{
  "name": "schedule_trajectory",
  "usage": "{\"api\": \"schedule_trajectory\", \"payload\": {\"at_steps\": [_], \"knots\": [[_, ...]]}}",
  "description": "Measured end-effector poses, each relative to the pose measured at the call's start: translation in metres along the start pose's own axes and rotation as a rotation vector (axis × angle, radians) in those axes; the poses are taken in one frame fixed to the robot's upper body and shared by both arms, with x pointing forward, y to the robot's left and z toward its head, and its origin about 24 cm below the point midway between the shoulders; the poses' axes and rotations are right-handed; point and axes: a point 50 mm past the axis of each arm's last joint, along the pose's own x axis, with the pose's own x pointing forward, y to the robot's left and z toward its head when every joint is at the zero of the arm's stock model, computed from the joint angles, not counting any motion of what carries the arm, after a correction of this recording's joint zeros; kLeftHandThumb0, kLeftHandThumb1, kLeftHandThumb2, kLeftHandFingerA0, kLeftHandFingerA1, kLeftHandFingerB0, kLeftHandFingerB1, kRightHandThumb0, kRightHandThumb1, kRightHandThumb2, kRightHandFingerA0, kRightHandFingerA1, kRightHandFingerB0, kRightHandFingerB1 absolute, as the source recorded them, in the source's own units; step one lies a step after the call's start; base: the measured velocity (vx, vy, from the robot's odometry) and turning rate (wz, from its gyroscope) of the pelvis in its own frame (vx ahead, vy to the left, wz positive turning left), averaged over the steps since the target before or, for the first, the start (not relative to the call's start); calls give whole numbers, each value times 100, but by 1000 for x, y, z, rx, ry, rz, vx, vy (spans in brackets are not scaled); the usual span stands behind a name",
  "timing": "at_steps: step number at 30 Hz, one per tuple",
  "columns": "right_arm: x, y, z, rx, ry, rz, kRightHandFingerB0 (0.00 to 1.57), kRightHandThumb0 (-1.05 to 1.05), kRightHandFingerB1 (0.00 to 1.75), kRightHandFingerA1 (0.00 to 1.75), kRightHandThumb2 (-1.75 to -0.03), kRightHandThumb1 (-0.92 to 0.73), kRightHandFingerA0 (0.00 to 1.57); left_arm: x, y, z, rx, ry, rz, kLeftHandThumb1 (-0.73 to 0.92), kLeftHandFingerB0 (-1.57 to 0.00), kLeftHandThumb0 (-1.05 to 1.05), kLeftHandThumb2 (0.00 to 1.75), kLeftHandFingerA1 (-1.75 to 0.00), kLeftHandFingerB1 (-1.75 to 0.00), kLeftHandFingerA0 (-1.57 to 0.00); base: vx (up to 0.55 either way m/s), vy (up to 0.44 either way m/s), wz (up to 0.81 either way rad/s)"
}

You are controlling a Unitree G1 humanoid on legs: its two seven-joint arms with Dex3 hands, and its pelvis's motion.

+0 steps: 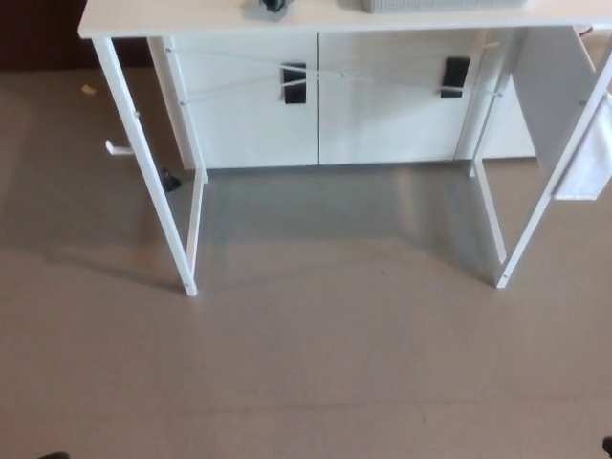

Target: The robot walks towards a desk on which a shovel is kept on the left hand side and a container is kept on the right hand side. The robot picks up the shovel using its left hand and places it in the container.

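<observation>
Ahead, top edge: white desk [191,19].
Shovel: dark sliver [273,6], far beyond reach.
Container: pale base [440,5].
Hands: grip state cannot be told.
Advice: approach squarely, stop short of legs.

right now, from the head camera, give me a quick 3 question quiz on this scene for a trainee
1. True or false: the top of the desk is white.
2. Multiple choice: the dark object at the picture's top edge sits where, relative to the white container? A) to its left in the picture B) to its right C) inside it
3. Short answer: how many black rectangular pieces show on the white cabinet behind the desk?

Key: 1 true. 2 A. 3 two.
</observation>
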Motion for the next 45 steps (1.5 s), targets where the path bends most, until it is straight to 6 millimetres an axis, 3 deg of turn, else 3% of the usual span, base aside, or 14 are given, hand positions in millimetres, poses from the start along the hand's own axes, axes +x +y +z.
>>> {"api": "schedule_trajectory", "payload": {"at_steps": [6,7,8,10,16,31,32,36,37,45], "knots": [[-7,1,-10,-1,18,3,56,-23,49,55,-52,-40,94,-5,3,-4,38,10,1,62,-40,-18,58,-44,-35,-48,287,102,2],[-7,1,-11,0,19,1,55,-22,49,56,-52,-40,95,-6,3,-4,40,12,0,58,-38,-24,65,-47,-39,-44,232,17,9],[-8,0,-13,2,26,0,54,-22,49,56,-52,-40,94,-7,3,-6,42,17,-1,62,-40,-18,58,-44,-35,-48,220,12,7],[-10,0,-15,2,33,-2,52,-24,48,55,-53,-42,92,-8,3,-9,42,27,-1,58,-39,-23,64,-47,-39,-44,225,-57,12],[-16,1,-24,2,63,-3,55,-26,49,55,-52,-41,94,-11,2,-20,26,52,2,66,-37,-16,58,-41,-34,-43,250,-200,12],[-17,1,-24,-18,39,2,52,-26,48,57,-52,-43,93,-16,-23,-22,20,-5,19,58,-38,-19,57,-41,-34,-46,253,-33,2],[-16,3,-23,-18,35,9,53,-26,48,57,-52,-42,93,-15,-27,-17,16,-34,17,65,-38,-17,58,-41,-34,-42,367,144,-41],[-11,10,-19,-12,16,31,51,-27,48,56,-52,-42,90,-15,-38,-3,-17,-108,17,61,-38,-21,64,-44,-38,-41,304,117,-7],[-11,11,-20,-10,18,34,51,-25,49,56,-52,-42,90,-15,-40,-1,-26,-115,17,65,-38,-18,58,-42,-34,-43,215,67,2],[-14,14,-23,1,25,38,53,-27,49,57,-52,-43,92,-12,-46,-10,-62,-81,34,60,-39,-21,63,-44,-38,-43,235,-81,12]]}}
